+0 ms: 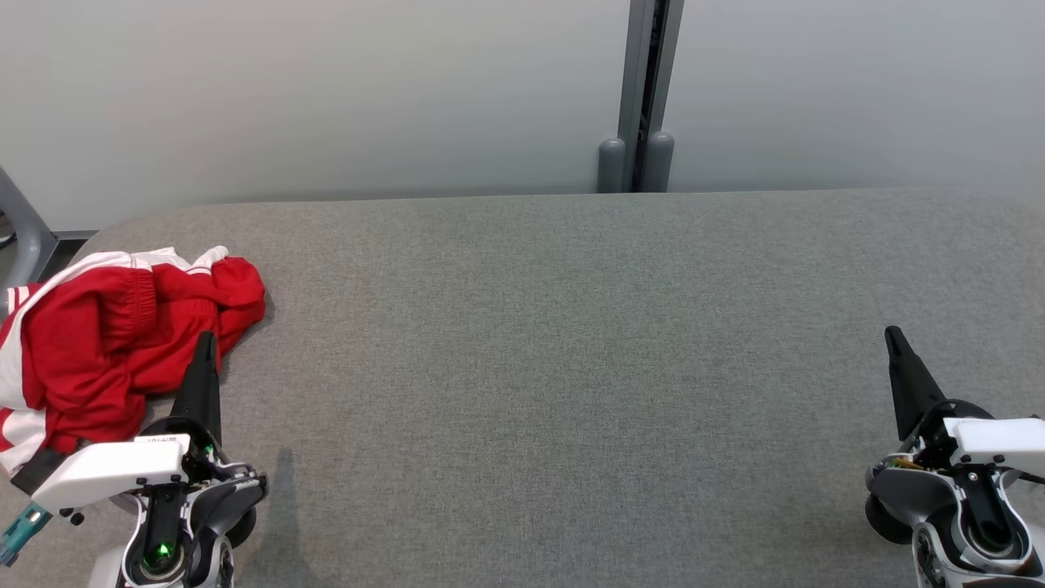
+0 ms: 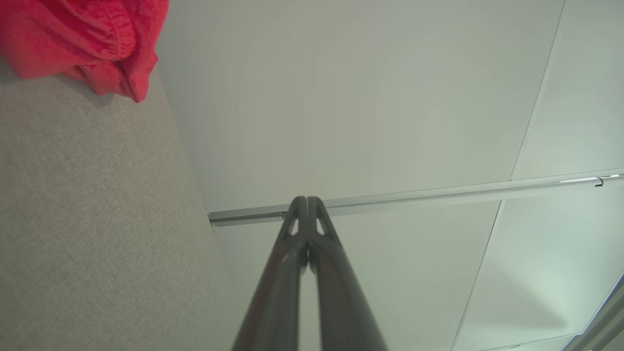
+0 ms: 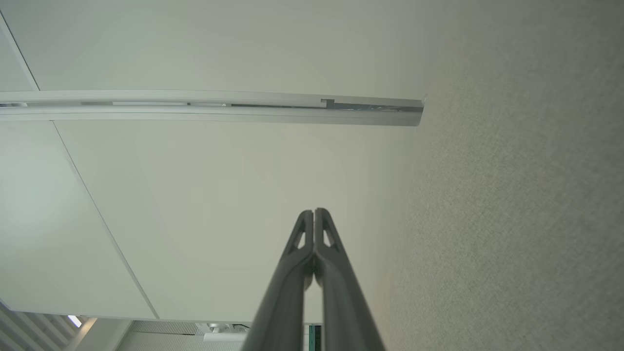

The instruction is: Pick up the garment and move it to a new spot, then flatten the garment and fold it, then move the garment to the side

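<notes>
Red garment [image 1: 106, 343] crumpled at left edge of table [image 1: 571, 327]. Left gripper [image 1: 207, 339] just beside it, jaws pressed together, empty; garment lies to its left. Contact unclear, probably none. Right gripper [image 1: 895, 335] closed, empty, well apart. Left arm nearer.

Grey fabric surface [image 1: 571, 367]; pale wall panels [image 1: 326, 90] behind; grey metal post [image 1: 645, 82] between.

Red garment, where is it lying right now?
In the head view the red and white garment lies crumpled at the left edge of the grey fabric surface, just to the left of the left gripper.
</notes>
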Motion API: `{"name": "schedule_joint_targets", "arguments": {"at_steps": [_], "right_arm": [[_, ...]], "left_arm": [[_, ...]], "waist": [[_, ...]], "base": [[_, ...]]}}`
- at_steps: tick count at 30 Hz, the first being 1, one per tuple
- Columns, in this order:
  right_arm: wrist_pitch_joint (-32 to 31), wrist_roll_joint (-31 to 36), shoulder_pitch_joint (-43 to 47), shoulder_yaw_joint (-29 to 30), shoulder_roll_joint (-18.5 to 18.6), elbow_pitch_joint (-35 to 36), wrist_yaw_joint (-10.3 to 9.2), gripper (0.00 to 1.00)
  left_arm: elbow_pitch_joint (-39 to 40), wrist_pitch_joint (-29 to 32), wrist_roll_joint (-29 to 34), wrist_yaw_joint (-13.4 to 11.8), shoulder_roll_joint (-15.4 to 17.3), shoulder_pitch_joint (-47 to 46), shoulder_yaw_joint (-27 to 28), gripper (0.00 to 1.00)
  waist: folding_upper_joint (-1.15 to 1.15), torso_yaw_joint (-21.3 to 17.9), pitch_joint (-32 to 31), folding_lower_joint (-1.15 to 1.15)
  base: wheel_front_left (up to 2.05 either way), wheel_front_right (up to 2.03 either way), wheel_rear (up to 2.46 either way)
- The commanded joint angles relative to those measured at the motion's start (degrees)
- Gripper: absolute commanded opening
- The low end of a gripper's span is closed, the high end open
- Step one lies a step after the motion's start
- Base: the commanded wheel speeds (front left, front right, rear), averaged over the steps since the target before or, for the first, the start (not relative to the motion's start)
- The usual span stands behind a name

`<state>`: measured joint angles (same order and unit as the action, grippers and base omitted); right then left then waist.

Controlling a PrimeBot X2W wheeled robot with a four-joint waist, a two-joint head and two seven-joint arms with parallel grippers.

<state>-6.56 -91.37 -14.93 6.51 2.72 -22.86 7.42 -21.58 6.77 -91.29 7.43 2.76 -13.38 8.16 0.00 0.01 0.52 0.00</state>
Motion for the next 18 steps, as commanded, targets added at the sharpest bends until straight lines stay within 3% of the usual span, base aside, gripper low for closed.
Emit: {"name": "schedule_joint_targets", "arguments": {"at_steps": [1, 17, 18], "right_arm": [[-0.22, -0.34, -0.47, -0.07, 0.40, 0.04, 0.18, 0.00], [-0.22, -0.34, -0.47, -0.07, 0.39, 0.04, 0.18, 0.00], [0.02, 0.02, 0.12, 0.02, -0.04, -0.14, -0.01, 1.00]], "left_arm": [[0.04, -0.14, 0.20, 0.18, 0.34, -1.11, 0.12, 0.00], [0.04, -0.14, 0.20, 0.18, 0.34, -1.11, 0.12, 0.00], [-0.13, 0.01, -0.01, -0.01, -0.03, 0.12, -0.01, 1.00]], "waist": [[0.00, 0.00, 0.00, 0.00], [0.00, 0.00, 0.00, 0.00], [0.00, 0.00, 0.00, 0.00]], "base": [[0.00, 0.00, 0.00], [0.00, 0.00, 0.00], [0.00, 0.00, 0.00]]}}
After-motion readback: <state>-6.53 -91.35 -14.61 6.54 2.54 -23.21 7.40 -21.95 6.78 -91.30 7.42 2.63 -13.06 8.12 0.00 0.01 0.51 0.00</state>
